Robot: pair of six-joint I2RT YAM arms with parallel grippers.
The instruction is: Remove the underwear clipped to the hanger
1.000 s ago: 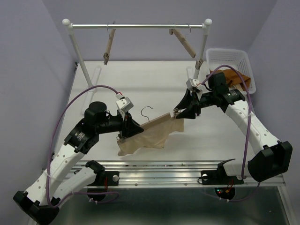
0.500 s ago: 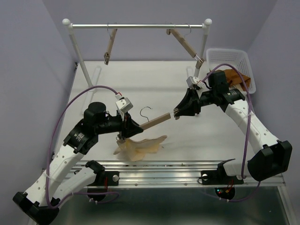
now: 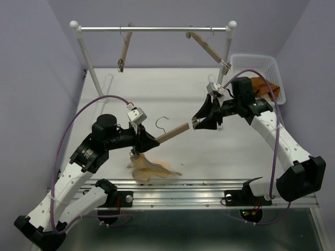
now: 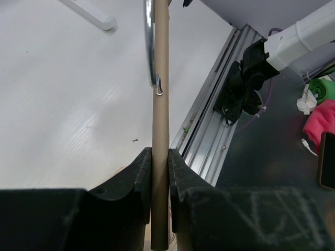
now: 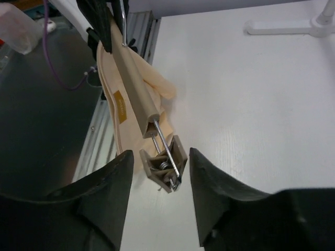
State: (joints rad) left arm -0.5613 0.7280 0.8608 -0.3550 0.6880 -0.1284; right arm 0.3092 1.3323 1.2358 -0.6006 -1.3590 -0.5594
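Observation:
My left gripper point(image 3: 142, 142) is shut on the bar of a tan wooden hanger point(image 3: 170, 134), seen up close in the left wrist view point(image 4: 159, 104). The pale beige underwear point(image 3: 149, 168) hangs crumpled from the hanger's near end above the table; it also shows in the right wrist view point(image 5: 125, 110). My right gripper point(image 3: 197, 124) is open, its jaws on either side of the hanger's far clip point(image 5: 165, 163), which holds no cloth. The rust-orange underwear point(image 3: 264, 88) lies in the basket at the far right.
A white clothes rail point(image 3: 152, 29) stands at the back with two more wooden hangers point(image 3: 123, 51) on it. A white plastic basket point(image 3: 256, 65) sits at the back right. The table's metal front edge point(image 3: 183, 185) runs just below the beige cloth.
The far side of the beige underwear came off the right-hand clip and swung down to hang under the left gripper. The right gripper opened and rose slightly with the hanger end.

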